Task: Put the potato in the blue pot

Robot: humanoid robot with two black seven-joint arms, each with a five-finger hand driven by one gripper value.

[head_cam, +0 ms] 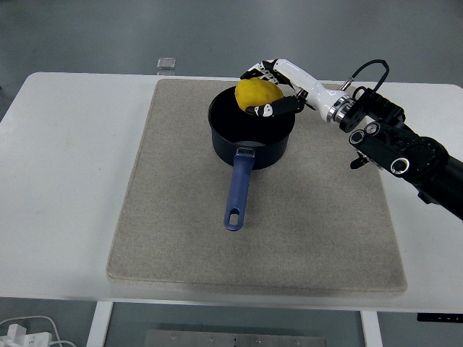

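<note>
The right hand is seen in the upper middle of the frame, its fingers curled around the yellow potato from above and below, so that the potato is clamped between fingertips and thumb. The potato is held over the far part of the blue pot, just above the rim and not yet resting inside. The pot stands on a grey mat that covers most of the white table, its handle pointing toward the lower edge of the frame.

The potato is judged to be firm, rounded and fairly light, with a smooth skin that may slide in hard fingertips; a wrap across its widest part, as held now, is thought safest. It is unlikely to be damaged by a short drop. The left hand is not seen.
</note>
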